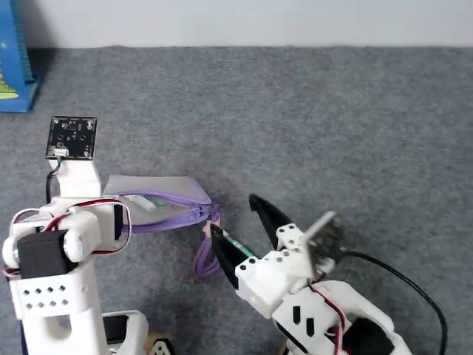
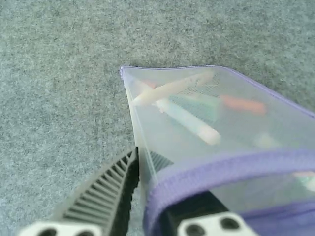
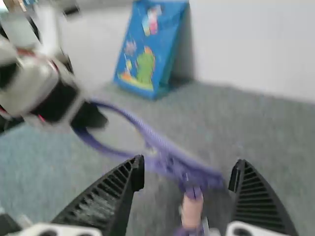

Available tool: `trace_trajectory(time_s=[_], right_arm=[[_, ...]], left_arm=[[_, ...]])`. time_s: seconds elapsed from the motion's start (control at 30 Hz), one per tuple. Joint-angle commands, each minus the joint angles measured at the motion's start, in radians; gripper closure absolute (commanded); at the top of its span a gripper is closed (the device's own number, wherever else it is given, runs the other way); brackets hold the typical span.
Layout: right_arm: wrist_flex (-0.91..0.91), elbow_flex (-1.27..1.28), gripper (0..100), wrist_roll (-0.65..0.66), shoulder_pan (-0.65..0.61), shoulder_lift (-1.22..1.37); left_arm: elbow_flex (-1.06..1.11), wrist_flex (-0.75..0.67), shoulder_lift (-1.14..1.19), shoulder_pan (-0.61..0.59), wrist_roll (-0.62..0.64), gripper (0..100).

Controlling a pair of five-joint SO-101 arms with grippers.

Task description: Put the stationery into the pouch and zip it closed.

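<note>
Jaws of left gripper (image 2: 145, 158) clamp limp pouch (image 2: 197, 132) edge; right gripper (image 3: 189, 166) gapes around, seemingly, the zip pull (image 3: 192, 209); pinch there.

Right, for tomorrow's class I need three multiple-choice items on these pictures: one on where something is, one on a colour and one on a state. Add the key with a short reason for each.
1. Relative to the pouch, the stationery lies:
A under it
B inside it
C on top of it

2. The pouch's zip trim is:
A red
B black
C purple

3. The right gripper is:
A open
B shut on a pen
C shut on the pouch

Key:
1 B, since the left wrist view shows the pens through the pouch's clear wall.
2 C, since the band along the opening is purple in every view.
3 A, since its jaws stand apart on either side of the zip's end.
</note>
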Motion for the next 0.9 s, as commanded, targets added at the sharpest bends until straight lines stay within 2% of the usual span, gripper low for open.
trace_trajectory(time_s=[0.0,0.2,0.3,0.63,0.87], right_arm=[[0.113,-0.046,74.5,-0.035,0.045,0.076],[0.047,0.034,86.0,-0.014,0.150,0.302],[-0.027,0.052,86.1,0.049,0.162,0.435],[-0.329,0.028,86.1,0.126,0.160,0.946],[-0.357,-0.091,86.1,0.124,0.134,1.210]], left_arm=[[-0.013,-0.023,0.000,-0.066,-0.008,99],[-0.012,-0.035,0.000,-0.130,-0.009,99],[-0.012,-0.035,0.000,-0.130,-0.009,99],[-0.007,-0.032,0.000,-0.130,-0.009,99],[-0.005,-0.032,0.000,-0.129,-0.009,99]])
